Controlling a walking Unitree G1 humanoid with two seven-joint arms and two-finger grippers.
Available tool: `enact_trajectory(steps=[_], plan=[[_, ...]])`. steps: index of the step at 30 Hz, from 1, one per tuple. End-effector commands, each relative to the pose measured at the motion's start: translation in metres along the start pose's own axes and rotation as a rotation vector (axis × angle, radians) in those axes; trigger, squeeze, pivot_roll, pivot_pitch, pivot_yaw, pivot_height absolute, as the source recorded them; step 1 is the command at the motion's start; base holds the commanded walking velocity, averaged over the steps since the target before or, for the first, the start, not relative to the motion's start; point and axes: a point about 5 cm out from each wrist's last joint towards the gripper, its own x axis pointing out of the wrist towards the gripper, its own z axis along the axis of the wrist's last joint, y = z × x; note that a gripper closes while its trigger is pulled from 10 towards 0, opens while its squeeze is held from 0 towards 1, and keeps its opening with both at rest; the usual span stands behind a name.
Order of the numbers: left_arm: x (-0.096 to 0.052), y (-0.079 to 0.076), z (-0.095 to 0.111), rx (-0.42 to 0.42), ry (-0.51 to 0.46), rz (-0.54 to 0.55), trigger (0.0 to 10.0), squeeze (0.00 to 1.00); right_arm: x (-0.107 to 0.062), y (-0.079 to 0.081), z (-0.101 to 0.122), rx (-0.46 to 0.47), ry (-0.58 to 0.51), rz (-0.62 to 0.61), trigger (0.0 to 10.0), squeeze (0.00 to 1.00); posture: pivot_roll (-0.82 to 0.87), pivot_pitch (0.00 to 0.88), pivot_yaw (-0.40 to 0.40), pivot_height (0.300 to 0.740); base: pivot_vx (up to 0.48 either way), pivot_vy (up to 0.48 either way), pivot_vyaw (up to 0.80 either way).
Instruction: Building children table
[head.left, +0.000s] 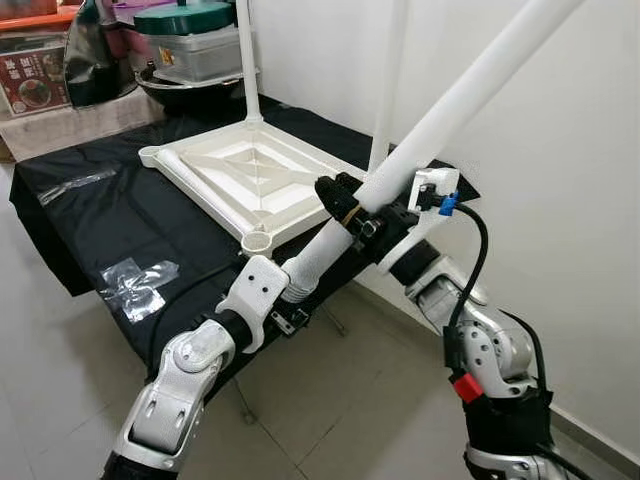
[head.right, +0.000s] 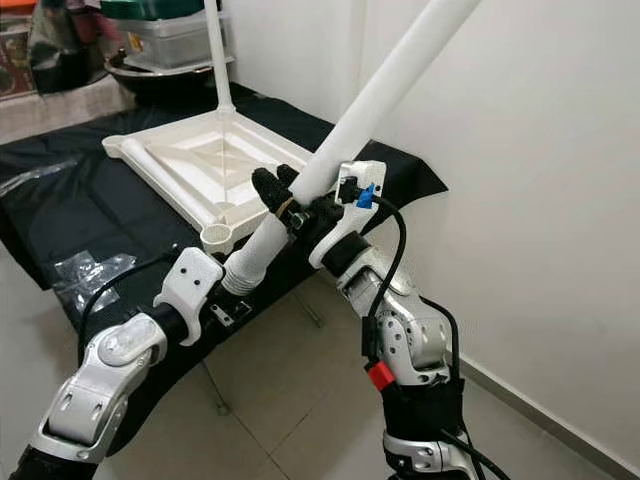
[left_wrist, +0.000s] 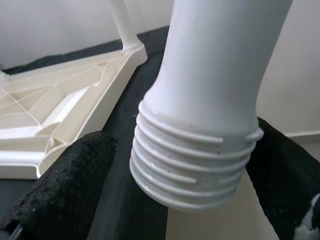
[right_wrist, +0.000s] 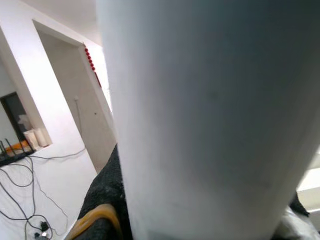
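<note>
The white table top (head.left: 250, 175) lies upside down on a black-covered table (head.left: 100, 220). Two white legs (head.left: 247, 60) stand upright in its far corners. An empty round socket (head.left: 258, 241) faces me at the near corner. My right gripper (head.left: 345, 200) is shut on a loose white leg (head.left: 460, 95), which slants up to the right. Its threaded end (left_wrist: 190, 155) points down towards the near table edge. My left gripper (left_wrist: 175, 200) is open, with one black finger (left_wrist: 65, 190) on each side of the thread and a gap showing.
Strips of clear tape are stuck on the black cloth. Storage boxes and a dark bowl (head.left: 195, 45) stand at the back. A white wall (head.left: 560, 180) runs close on the right. Tiled floor (head.left: 330, 410) lies below the table edge.
</note>
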Motion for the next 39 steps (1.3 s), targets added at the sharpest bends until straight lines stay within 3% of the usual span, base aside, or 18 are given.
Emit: enact_trajectory(steps=[1,12,22,29,39], plan=[[0.0,-0.003,0.007,0.016,-0.03,0.0,10.0,0.0,0.0,-0.002,0.0,-0.023,-0.01,-0.027,10.0,0.0,0.06,0.01,-0.053,0.74,0.0,0.0,0.8],[0.0,-0.017,0.005,0.001,-0.025,-0.043,10.0,0.0,0.001,-0.007,0.005,-0.019,-0.027,-0.059,10.0,0.0,0.06,0.0,-0.052,0.74,0.0,0.0,0.8],[-0.001,-0.014,0.009,0.015,-0.031,-0.01,10.0,0.0,0.001,-0.01,0.003,-0.03,-0.029,-0.084,10.0,0.0,0.06,0.0,-0.049,0.74,0.0,0.0,0.8],[-0.003,-0.004,0.01,0.022,-0.03,0.063,10.0,0.0,0.001,-0.018,0.001,-0.046,-0.008,-0.145,10.0,0.0,0.07,0.0,-0.049,0.74,0.0,0.0,0.0],[-0.003,-0.012,-0.003,-0.019,0.009,-0.015,10.0,0.0,0.002,-0.014,0.0,-0.023,-0.001,-0.109,10.0,0.0,0.07,0.0,-0.046,0.74,0.0,0.0,0.0]])
